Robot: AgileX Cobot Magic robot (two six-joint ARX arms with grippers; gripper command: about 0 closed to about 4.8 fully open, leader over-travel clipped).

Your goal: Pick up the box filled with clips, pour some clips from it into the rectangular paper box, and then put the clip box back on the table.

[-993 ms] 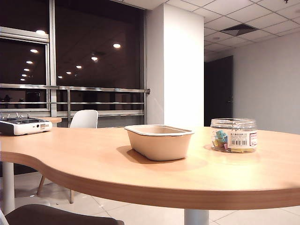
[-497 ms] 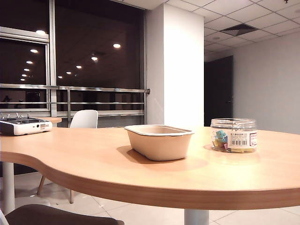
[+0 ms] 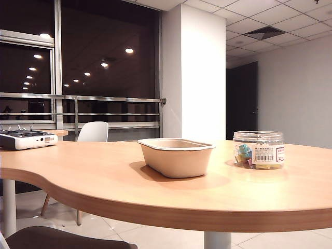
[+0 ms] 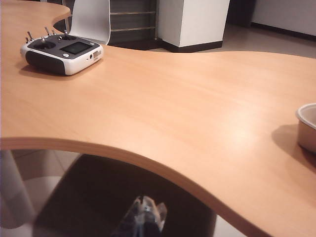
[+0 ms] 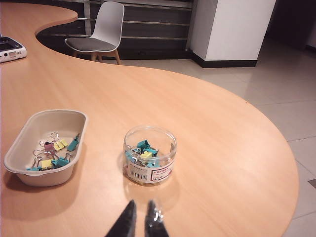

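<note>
Short round clear plastic jar (image 5: 149, 154) of multicoloured binder clips (image 5: 142, 151) upright on smooth light wood-grain surface (image 5: 207, 133), beside beige paper-pulp tray (image 5: 19, 148), left pincer (image 4: 143, 216) pressed together below surface edge, right pincer (image 5: 141, 217) narrowly parted, empty, near jar.

1. In the left wrist view the left gripper (image 4: 144, 217) is blurred and cut off by the picture's edge, only its closed tips showing below the table (image 4: 187, 113) rim.
2. That view crops the paper tray (image 4: 307, 126) to a sliver of rim.
3. The right gripper (image 5: 141, 217) is cut off too; only 2 dark fingertips show.
4. The jar (image 5: 149, 154) label's print is too small to read.
5. The remote controller (image 5: 9, 48) is cropped in the right wrist view.
6. The exterior view shows neither arm.
</note>
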